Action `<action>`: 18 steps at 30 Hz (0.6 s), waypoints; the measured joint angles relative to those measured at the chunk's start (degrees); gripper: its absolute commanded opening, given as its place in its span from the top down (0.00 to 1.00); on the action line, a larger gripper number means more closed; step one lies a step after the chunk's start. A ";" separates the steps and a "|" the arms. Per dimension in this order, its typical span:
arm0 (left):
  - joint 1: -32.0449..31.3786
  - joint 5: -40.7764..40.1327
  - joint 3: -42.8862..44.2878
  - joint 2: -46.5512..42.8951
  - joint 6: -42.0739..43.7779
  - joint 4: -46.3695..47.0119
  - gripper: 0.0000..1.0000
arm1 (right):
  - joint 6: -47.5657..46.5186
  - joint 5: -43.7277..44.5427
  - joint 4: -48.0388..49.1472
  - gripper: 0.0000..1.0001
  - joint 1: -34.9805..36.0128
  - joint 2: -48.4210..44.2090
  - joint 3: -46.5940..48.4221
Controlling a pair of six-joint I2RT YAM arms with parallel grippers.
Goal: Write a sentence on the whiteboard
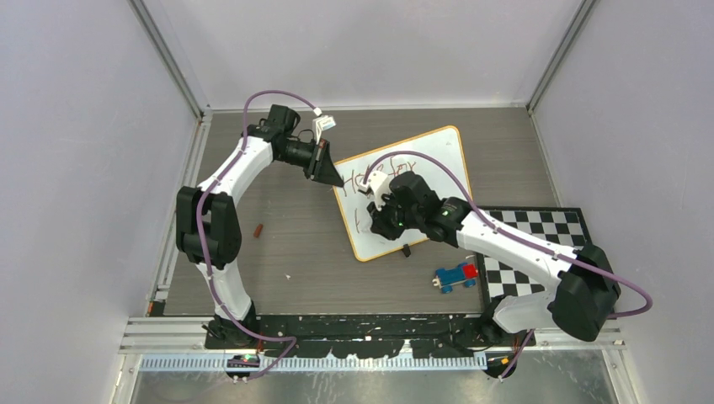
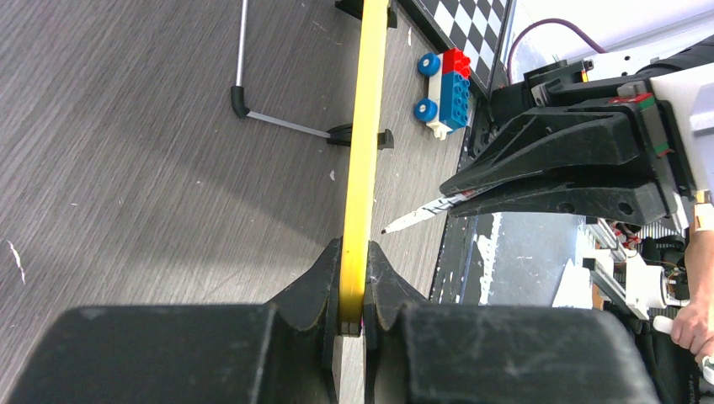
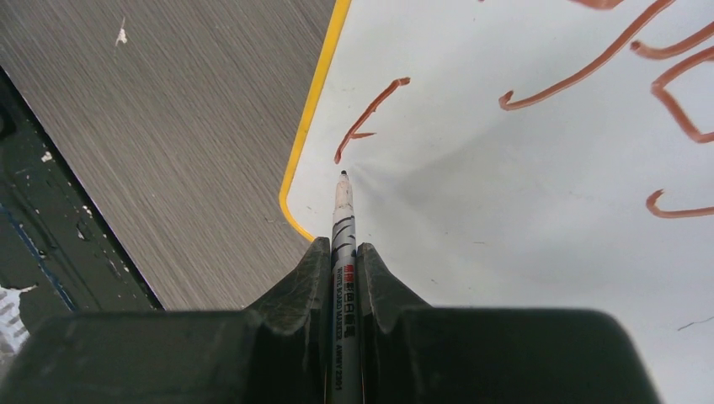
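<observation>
The right gripper [image 3: 341,246] is closed on a marker [image 3: 343,210], whose barrel lies straight down the slot between the two fingers. Its dark tip sticks out just ahead of the fingertips. Whether the tip touches the surface cannot be told. The whiteboard [image 3: 505,210] fills the view beneath and ahead of these jaws, with its near corner and orange-tan rim just to the left of the tip. Just beyond the tip starts the nearest reddish-brown stroke of the sentence [image 3: 581,71]. More strokes run further out to the right and off the frame's edge.

The left gripper [image 2: 354,249] is clamped on the whiteboard's rim [image 2: 364,126], which shows edge-on as a yellow strip running straight away from the fingers. A little way along the rim, a small black clip [image 2: 383,138] sits on it. To the left of the clip, a thin silver rod [image 2: 282,124] with a black elbow lies over the grey wood-grain table [image 2: 126,168]. To the right of the rim, the right arm's fingers point the marker towards the board. Further out on that side stands a toy car [image 2: 444,88] of red, blue and white blocks with blue wheels. Beyond it lies the corner of a black-and-white checkered mat [image 2: 471,25].
</observation>
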 measured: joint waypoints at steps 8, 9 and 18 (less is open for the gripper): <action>0.00 0.00 0.00 -0.02 0.00 -0.02 1.00 | 0.22 0.28 1.60 1.00 0.02 0.59 2.27; 0.00 0.00 0.00 -0.02 0.00 -0.02 1.00 | 0.24 0.33 1.77 1.00 0.04 0.83 2.34; 0.00 -0.07 0.00 -0.02 0.02 -0.02 1.00 | 0.28 2.12 1.86 1.00 0.04 2.73 2.45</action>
